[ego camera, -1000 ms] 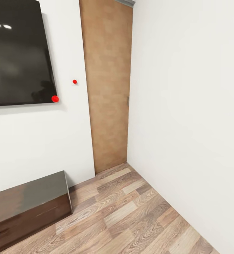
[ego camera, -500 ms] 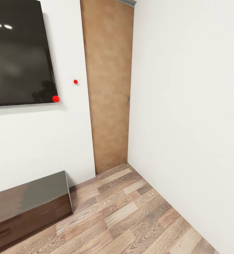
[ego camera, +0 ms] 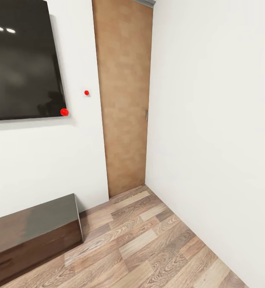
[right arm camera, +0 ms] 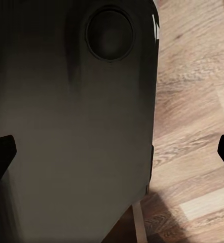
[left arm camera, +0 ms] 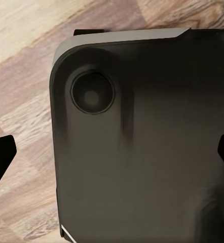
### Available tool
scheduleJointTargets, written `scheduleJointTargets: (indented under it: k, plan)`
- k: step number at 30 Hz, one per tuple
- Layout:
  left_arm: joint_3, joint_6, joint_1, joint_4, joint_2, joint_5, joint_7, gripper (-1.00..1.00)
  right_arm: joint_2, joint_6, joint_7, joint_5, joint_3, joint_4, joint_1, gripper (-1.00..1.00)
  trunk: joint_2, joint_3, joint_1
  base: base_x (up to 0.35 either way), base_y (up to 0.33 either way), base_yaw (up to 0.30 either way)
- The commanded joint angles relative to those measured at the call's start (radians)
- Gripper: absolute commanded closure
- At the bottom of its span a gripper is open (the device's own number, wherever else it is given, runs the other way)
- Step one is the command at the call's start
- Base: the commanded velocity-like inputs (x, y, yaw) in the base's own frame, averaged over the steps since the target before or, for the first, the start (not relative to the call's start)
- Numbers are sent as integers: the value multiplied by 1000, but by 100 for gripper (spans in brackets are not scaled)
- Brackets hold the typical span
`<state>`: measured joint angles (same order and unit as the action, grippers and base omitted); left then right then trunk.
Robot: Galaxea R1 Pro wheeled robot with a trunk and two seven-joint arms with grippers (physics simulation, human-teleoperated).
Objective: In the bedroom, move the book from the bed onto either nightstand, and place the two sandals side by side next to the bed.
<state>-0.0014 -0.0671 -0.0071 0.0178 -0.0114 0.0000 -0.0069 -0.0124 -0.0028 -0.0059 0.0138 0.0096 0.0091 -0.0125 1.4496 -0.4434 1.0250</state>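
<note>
The book, the bed, the nightstands and the sandals are out of view. The head view faces a corner of a room with white walls and a wood-plank floor (ego camera: 148, 248). In the left wrist view my left gripper (left arm camera: 112, 156) is open, one dark fingertip (left arm camera: 0, 157) at each side edge, over the robot's dark body (left arm camera: 142, 152) and the floor. My right gripper (right arm camera: 112, 151) is open too, its fingertips (right arm camera: 0, 152) wide apart above the same dark body (right arm camera: 71, 126). Neither holds anything.
A long low dark TV cabinet (ego camera: 32, 224) stands against the wall at lower left, under a black wall screen (ego camera: 20, 64). A brown door (ego camera: 124, 100) sits shut in the corner. The white wall (ego camera: 220, 120) runs along the right side.
The whole head picture has shifted a few pixels to the right, so the camera has turned slightly. Nothing in the room has moved.
</note>
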Motion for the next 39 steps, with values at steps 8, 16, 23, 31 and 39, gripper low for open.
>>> scheduleJointTargets:
  k: [8,16,23,31,39]
  plan:
    - [0,-3,-1,-1,0,0,-1,-100,0,0,-1,2,1,0,0,-100,0,-1,0,2,1,56]
    - [0,-3,-1,-1,0,0,-1,-100,0,0,-2,3,-1,0,0,-100,0,-1,0,1,0,187]
    - [0,-3,-1,-1,-1,0,-1,-100,0,0,-3,3,-2,0,0,-100,0,-1,0,0,0,234]
    - [0,-3,-1,-1,-1,0,-1,-100,0,0,-2,2,-2,0,0,-100,0,-1,0,1,1,201]
    - [0,-3,0,-1,-1,0,-1,-100,0,0,0,-1,-1,0,0,-100,0,-1,0,32,28,63]
